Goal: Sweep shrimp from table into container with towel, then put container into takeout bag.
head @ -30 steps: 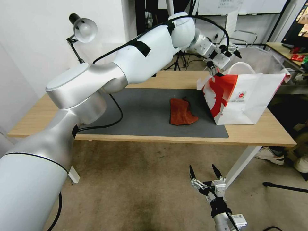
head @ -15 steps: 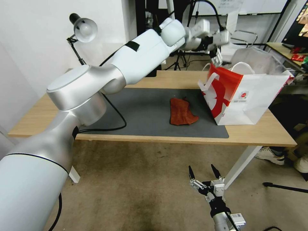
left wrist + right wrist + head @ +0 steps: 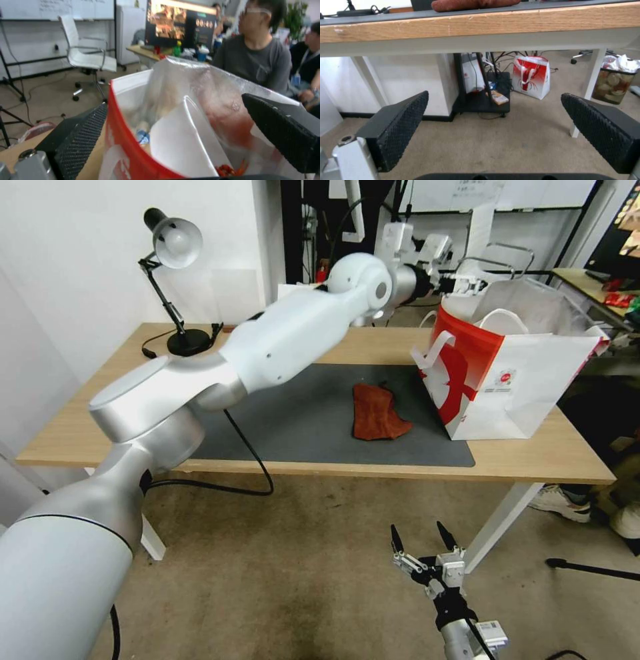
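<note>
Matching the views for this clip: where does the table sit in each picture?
Head view: the table spans the middle, carrying the towel and the takeout bag.
Left wrist view: a strip of its wood beside the bag's red wall.
Right wrist view: its front edge seen from below, with the towel on it.
Shared landmarks: the towel links head and right wrist; the bag links head and left wrist.

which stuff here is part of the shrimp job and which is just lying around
Part of the job:
takeout bag
container inside the bag
shrimp inside the bag
towel on the table
left gripper

Lying about:
desk lamp
right gripper, parked low
</note>
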